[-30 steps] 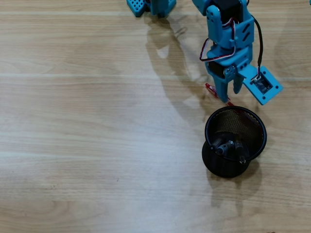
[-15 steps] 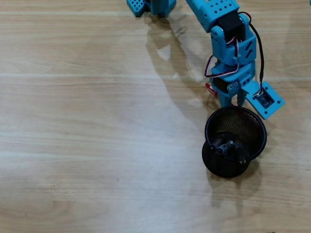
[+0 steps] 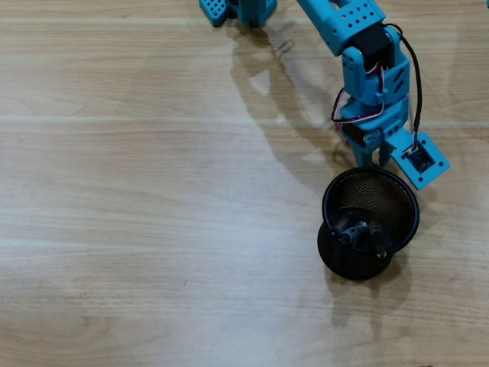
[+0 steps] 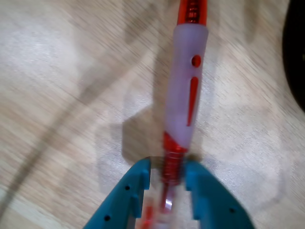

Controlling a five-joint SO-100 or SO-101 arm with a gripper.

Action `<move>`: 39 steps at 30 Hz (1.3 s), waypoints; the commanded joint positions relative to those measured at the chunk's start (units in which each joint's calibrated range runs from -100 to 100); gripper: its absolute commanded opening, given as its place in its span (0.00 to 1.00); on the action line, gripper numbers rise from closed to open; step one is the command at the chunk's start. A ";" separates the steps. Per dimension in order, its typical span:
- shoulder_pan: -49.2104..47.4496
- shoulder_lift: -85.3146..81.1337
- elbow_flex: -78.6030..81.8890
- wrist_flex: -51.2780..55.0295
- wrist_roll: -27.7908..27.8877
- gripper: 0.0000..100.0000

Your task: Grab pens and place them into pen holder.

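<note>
Between the jaws (image 4: 167, 183) sits the red pen (image 4: 185, 90), pinched near one end, its long axis running straight up the wrist view. Jaws are nearly closed around it, right beside the pen holder (image 3: 370, 200) on the table (image 3: 153, 191).

The blue arm (image 3: 359, 46) reaches down from the frame's top right, its gripper (image 4: 167, 179) pointing downward, jaws nearly closed around a red shaft.

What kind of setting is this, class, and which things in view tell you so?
Probably a desk or hobby workbench: a pale wood-grain tabletop, a black wire-mesh pen holder with pens in it, and a small blue robot arm whose gripper clamps a red pen.
</note>
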 commanded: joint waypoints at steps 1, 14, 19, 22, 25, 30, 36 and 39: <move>-0.33 -0.40 -2.10 -0.68 -0.16 0.02; -0.14 -5.32 -4.73 0.14 0.41 0.02; 1.41 -12.37 -6.18 0.05 0.47 0.02; 2.69 -16.19 -9.07 0.14 1.93 0.02; 3.97 -20.02 -13.33 0.05 2.82 0.02; 6.26 -23.84 -21.83 -0.68 3.14 0.02; 8.36 -24.94 -27.99 -6.24 2.61 0.02; 8.82 -25.03 -27.26 -13.98 2.61 0.02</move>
